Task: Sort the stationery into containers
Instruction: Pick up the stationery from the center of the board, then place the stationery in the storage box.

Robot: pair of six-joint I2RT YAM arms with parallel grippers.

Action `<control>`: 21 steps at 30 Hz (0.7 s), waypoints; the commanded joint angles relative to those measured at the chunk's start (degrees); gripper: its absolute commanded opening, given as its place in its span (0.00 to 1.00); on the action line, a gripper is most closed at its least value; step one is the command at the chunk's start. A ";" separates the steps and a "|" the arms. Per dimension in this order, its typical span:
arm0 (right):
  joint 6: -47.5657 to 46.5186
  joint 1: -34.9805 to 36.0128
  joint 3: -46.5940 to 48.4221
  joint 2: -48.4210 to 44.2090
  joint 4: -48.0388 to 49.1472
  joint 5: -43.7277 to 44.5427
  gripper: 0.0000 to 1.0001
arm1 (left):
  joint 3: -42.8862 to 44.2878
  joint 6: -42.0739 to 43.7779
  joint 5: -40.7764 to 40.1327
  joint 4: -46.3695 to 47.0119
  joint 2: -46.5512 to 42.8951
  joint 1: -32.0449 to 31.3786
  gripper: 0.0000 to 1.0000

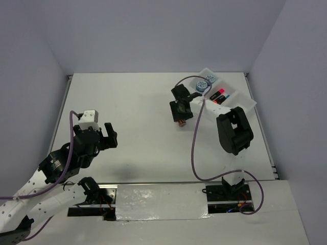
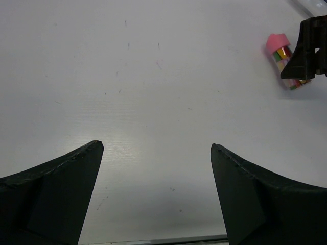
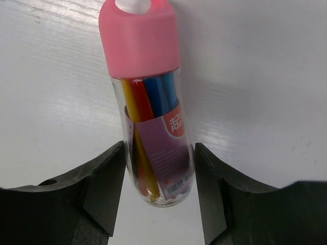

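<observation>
Pick-up step: the right end effector (image 3: pixel 159 158) pinches the pink-capped tube (image 3: pixel 153 102), which lies on the desk just short of the tray (image 1: pixel 244 100) at the far-right corner. The left end effector (image 2: pixel 157 153) hangs spread and empty. Next comes lifting the tube and carrying it to 1 tray compartment.

A white table (image 1: pixel 143 112) is seen from above. A white tray (image 1: pixel 250 102) is set askew at its far right corner, and a pink-capped tube (image 3: pixel 152 117) is laid on its side to the tray's left, apart from it.
</observation>
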 commanded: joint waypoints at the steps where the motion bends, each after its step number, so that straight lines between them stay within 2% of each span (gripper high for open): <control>1: 2.56 -2.38 -1.77 -11.24 4.86 -1.20 0.15 | -0.22 1.34 0.16 2.28 -0.11 0.25 0.99; 4: 7.47 -9.13 -4.40 -20.90 3.73 1.25 0.17 | -0.22 1.34 0.33 2.28 -0.64 0.25 0.99; 6: 8.37 -16.25 -6.69 -26.62 3.20 1.88 0.17 | -0.22 1.25 0.33 2.28 -1.25 0.25 0.99; 12: 10.13 -34.78 -6.79 -25.95 -0.49 8.28 0.12 | -0.57 1.60 1.04 2.81 -4.24 0.17 0.99; 15: 13.12 -40.16 -7.83 -24.45 1.77 9.44 0.12 | -0.75 1.78 1.56 2.98 -5.03 0.25 0.99; 21: 15.67 -41.14 -6.08 -20.05 3.45 10.58 0.13 | -0.84 3.18 4.11 4.12 -5.56 0.17 0.99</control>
